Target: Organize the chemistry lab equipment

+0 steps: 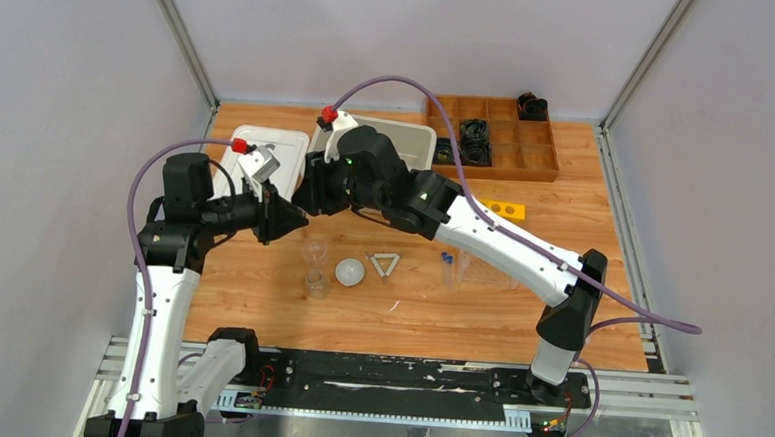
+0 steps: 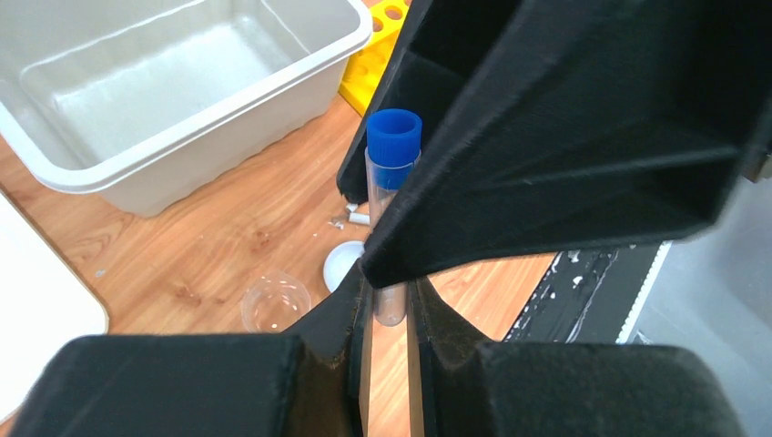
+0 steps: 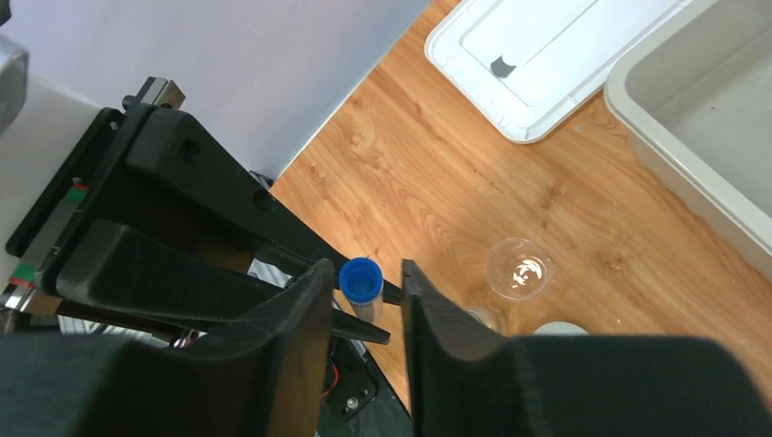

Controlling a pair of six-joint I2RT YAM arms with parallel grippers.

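A handover of one blue-capped tube appears to be the step in hand, carried out in the air over the left half of the table. On the left, the left gripper is closed narrowly on the clear lower end of the tube, so the tube is held off the table between the two arms. Just to the right of it, the right gripper is set with its jaws parted on either side of the blue cap. A gap is visible beside the cap, so the cap is not judged to be pinched. Which way the tube is being passed cannot be told. Below, from left to right, the small beakers, the white dish, the triangle frame and further tubes are seen lying on the table, with a yellow rack beyond. For the right arm to take the tube, the cap must be clamped before the left grip is eased.
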